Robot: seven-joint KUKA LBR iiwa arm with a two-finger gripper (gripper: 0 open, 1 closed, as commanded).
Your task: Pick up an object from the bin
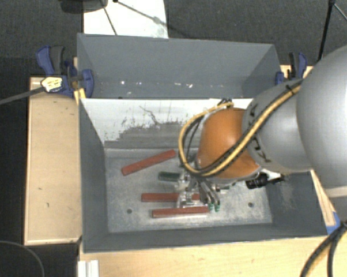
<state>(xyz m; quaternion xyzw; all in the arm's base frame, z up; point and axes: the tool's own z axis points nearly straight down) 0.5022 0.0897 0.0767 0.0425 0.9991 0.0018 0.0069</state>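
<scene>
My gripper (191, 198) is low in the bin's middle, under the arm's orange cover. It hangs just over the right end of a reddish-brown flat stick (158, 197) and just above a second such stick (174, 213) nearer the front wall. A small dark green piece (168, 176) lies just to the gripper's upper left. The gripper's metal parts hide where it meets the sticks, so I cannot tell if it touches either one.
A third reddish-brown stick (148, 162) lies tilted further back and left on the bin floor. The arm and its cables cover the right half of the bin. Bare floor shows at the left and front.
</scene>
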